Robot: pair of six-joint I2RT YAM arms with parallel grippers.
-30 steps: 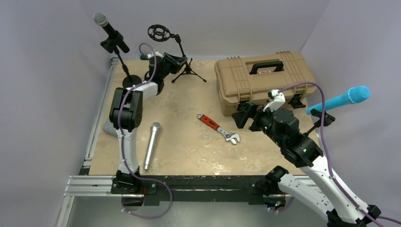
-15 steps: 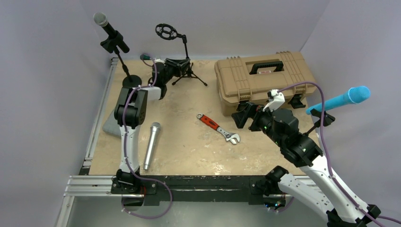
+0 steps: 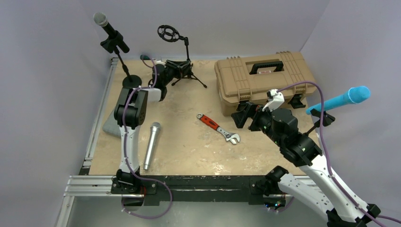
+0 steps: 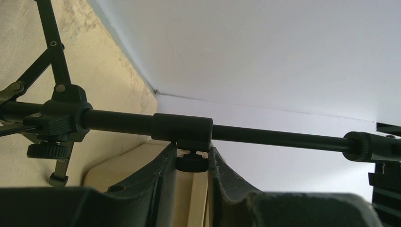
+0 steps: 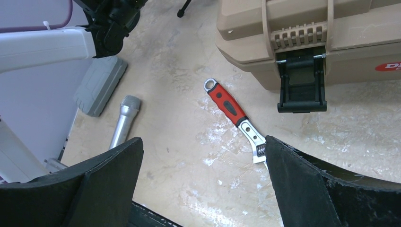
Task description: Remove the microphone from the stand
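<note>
Two mics clipped in stands: black microphone (image 3: 109, 30) at far-left corner, blue microphone (image 3: 340, 100) at right edge. Left gripper (image 4: 192, 150) clamped on tripod stand (image 4: 142, 122) knob, likely steadying it. Right gripper (image 5: 203, 142) spread wide, waiting over surface (image 3: 179, 142).

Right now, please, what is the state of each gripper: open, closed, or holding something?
Left gripper: closed on the clamp knob of the tripod stand.
Right gripper: open, holding nothing.

Plain pale grey walls (image 3: 236, 23) on three sides of me. My tabletop (image 3: 189, 146) is beige, scuffed, edged with aluminium rail (image 3: 90, 182) left and near side. Light is even.
</note>
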